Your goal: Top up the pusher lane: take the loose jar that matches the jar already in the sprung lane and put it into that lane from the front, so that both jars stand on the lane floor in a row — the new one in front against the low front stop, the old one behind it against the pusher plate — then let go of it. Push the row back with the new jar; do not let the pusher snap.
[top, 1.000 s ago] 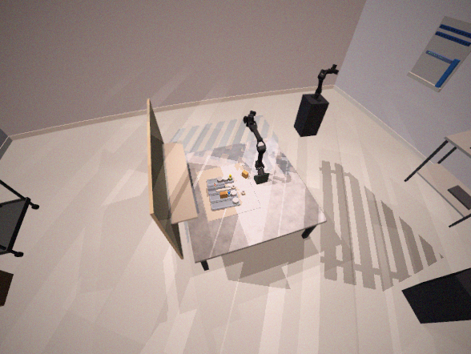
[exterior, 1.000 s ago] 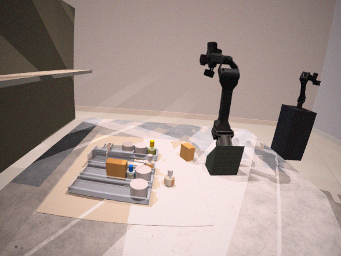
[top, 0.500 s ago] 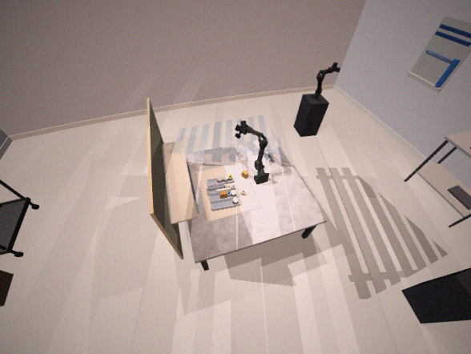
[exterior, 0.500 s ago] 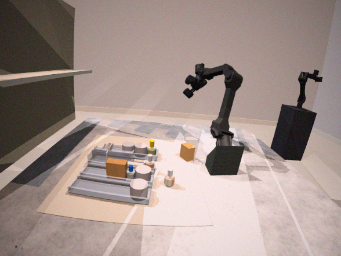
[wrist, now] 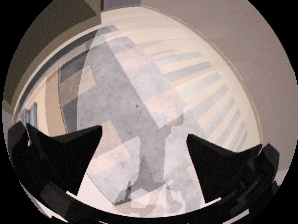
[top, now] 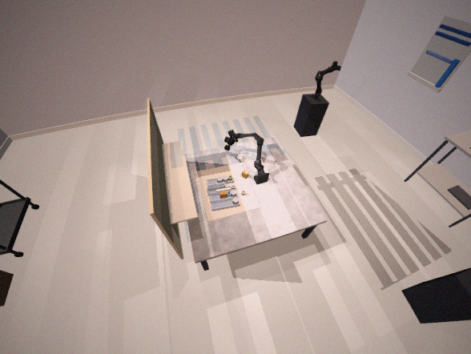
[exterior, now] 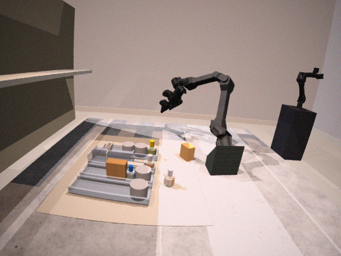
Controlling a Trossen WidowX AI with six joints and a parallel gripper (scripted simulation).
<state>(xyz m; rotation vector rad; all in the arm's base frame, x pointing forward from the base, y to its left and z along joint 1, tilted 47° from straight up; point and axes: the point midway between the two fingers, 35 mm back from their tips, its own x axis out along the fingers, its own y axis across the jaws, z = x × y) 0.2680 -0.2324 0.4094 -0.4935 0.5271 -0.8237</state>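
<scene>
Tool [exterior: 165, 106] open, high over table; orange box [exterior: 187, 151] beside loose jar [exterior: 169, 178].

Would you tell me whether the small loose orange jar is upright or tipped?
Upright: the small orange jar with the pale cap stands cap-up outside the grey tray.

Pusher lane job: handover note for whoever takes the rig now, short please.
Gripper: open, empty, high in the air, tilted down toward the bare table beyond the grey lane tray.
Loose jar, orange-tan body with pale cap: upright on the white mat in front of the tray, untouched.
Its match, an orange-tan jar with pale cap, stands at the front of a tray lane.
Orange box stands apart on the mat.
Done: nothing grasped.
Left: descend, grip the loose jar, push it into that lane from the front, release.
</scene>
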